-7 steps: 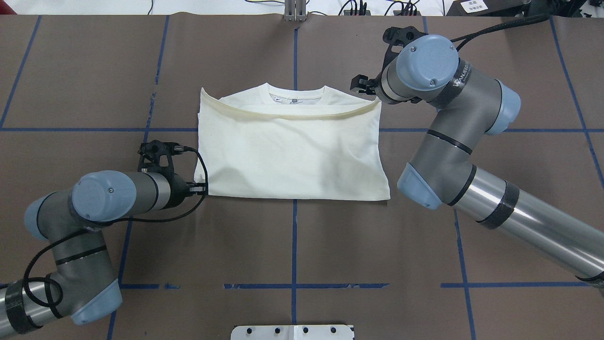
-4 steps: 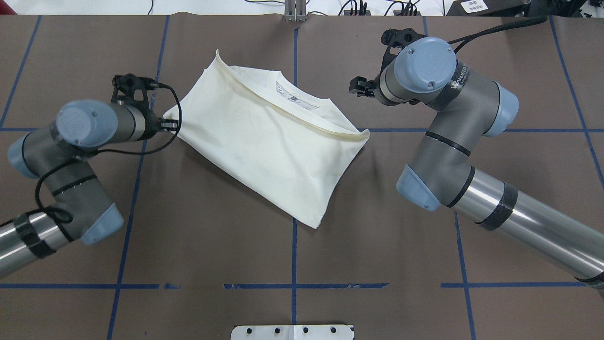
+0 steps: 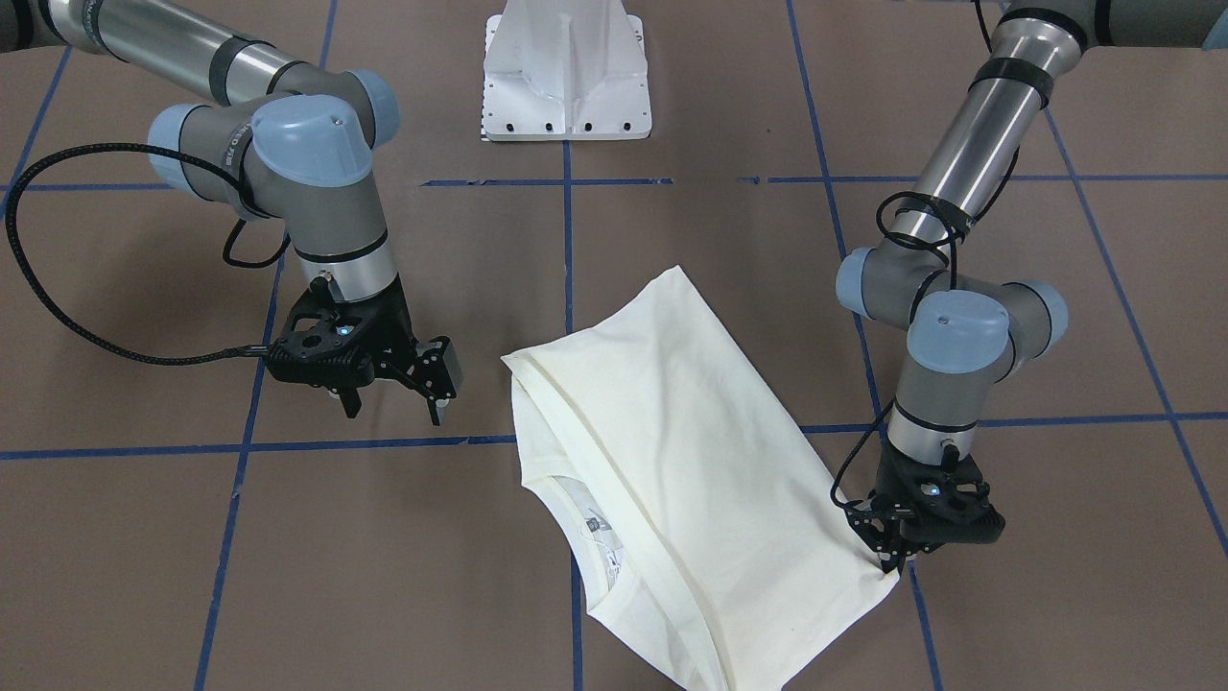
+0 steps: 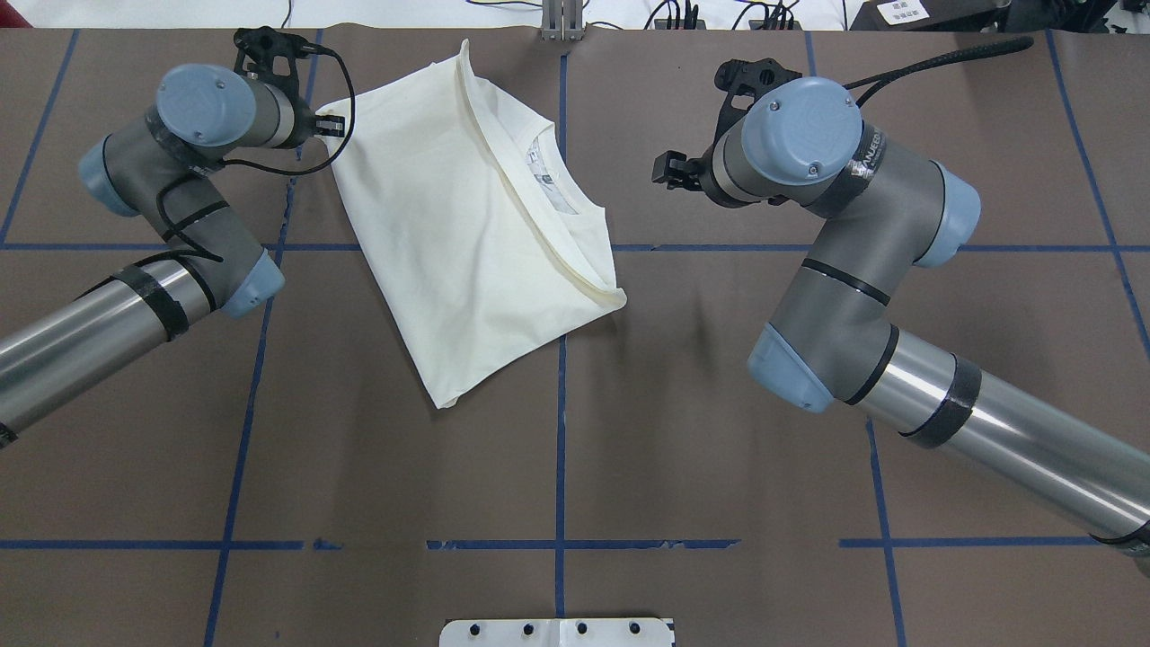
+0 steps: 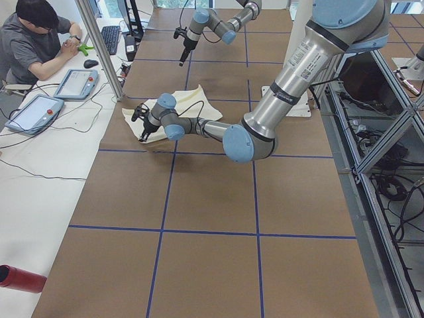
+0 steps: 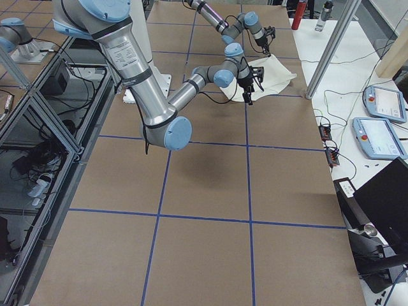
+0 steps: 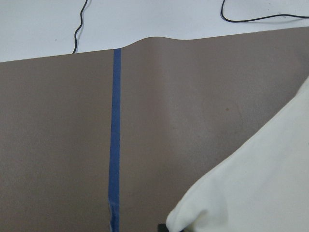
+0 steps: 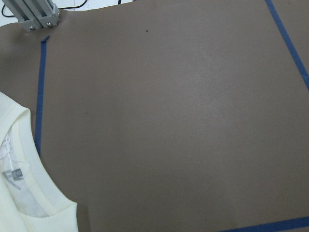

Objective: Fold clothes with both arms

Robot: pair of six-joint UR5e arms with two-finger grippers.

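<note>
The cream folded shirt (image 4: 467, 243) lies plain side up on the brown table, turned at an angle, with its collar and label showing (image 3: 595, 528). My left gripper (image 4: 328, 121) is shut on the shirt's far-left corner, close to the table's far edge, and the front view shows the pinch (image 3: 887, 561). The left wrist view shows only that corner of cloth (image 7: 260, 183). My right gripper (image 3: 393, 413) hangs open and empty well above the table, a short way to the right of the collar (image 4: 669, 171). The collar edge shows in the right wrist view (image 8: 19, 193).
The white pedestal base (image 3: 566, 67) stands at the table's near edge. A metal post (image 4: 561, 22) rises at the far edge, with cables behind it. A person (image 5: 36, 40) sits at a side desk with tablets. Blue tape lines (image 4: 560, 431) grid the table.
My left gripper has pulled its corner of the shirt away from the robot and to the left. The shirt has swung from square to a steep angle. The right gripper has hardly moved.
</note>
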